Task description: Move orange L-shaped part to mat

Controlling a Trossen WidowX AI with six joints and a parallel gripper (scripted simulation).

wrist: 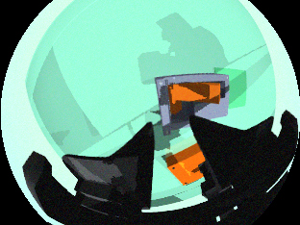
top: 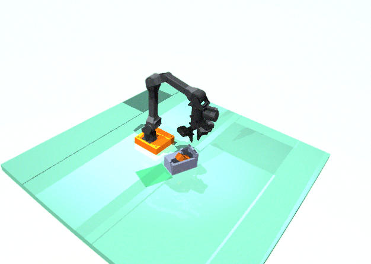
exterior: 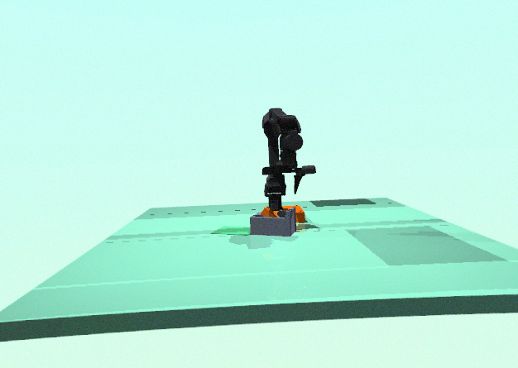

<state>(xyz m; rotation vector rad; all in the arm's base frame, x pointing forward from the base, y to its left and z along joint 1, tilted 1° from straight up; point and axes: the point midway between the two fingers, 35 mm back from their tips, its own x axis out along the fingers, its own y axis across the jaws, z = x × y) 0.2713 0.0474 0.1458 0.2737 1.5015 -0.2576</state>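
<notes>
One orange L-shaped part [top: 181, 156] lay in the pocket of the grey tray [top: 179, 166], and we saw it tilted, one end raised above the rim. In the wrist view its long axis ran across the picture, with the narrower end toward the green mat [top: 151, 175]. The gripper [top: 194, 138] hung above and behind the tray, apart from it; its fingers stood partly apart and held nothing.
</notes>
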